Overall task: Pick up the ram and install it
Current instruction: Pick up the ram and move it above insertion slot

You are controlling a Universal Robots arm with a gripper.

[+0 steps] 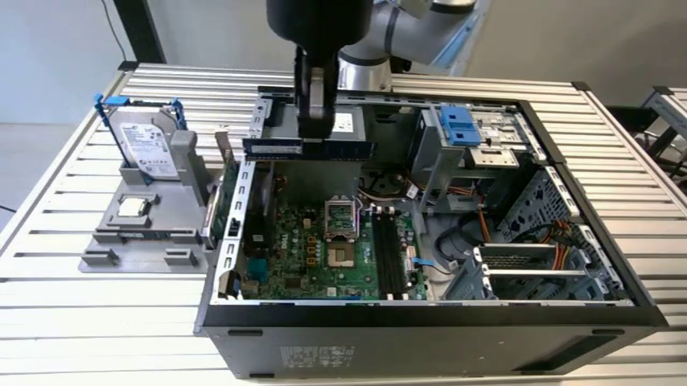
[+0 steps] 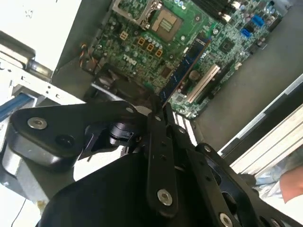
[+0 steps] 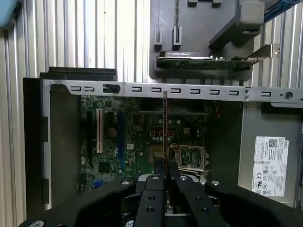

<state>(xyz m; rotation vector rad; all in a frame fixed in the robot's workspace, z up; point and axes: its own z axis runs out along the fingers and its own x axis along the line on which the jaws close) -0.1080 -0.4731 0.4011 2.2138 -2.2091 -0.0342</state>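
Surface: one table (image 1: pixel 96 322) of pale metal slats, with a grey floor behind it.

- Computer case (image 1: pixel 429 338), one: black, lying on its side with the side panel off.
- Motherboard (image 1: pixel 322 257), one: green, flat on the floor of the case. It carries one open CPU socket (image 1: pixel 338 221), a bank of long black memory slots (image 1: pixel 388 257) whose number I cannot tell, and one white expansion slot (image 3: pixel 99 130).
- Arm (image 1: pixel 408 24), one, reaching down from above.
- Gripper (image 1: pixel 314 133), one: black, with its jaws drawn narrow and pinched on the ram.
- Ram (image 1: pixel 343 148), one: held level in the air over the far part of the open case, clear of the board. Its long side runs across the exterior view, sticking out on both sides of the fingers. It is well apart from the memory slots. The first wrist view shows it edge-on as a thin line (image 3: pixel 164 123) over the board beside the socket.
- Grey fixture (image 1: pixel 140 233), one: on the table just beside the case, on the exterior view's left.
- Hard drive (image 1: pixel 145 149), one: in a blue bracket, standing upright in the fixture.

In the way:
- one perforated frame rail (image 3: pixel 199 90) across the case's rim
- one drive cage (image 1: pixel 472 137) with a blue latch
- a bundle of cables (image 1: pixel 516 233) on the exterior view's right
- one labelled power supply (image 3: pixel 270 165) near the ram
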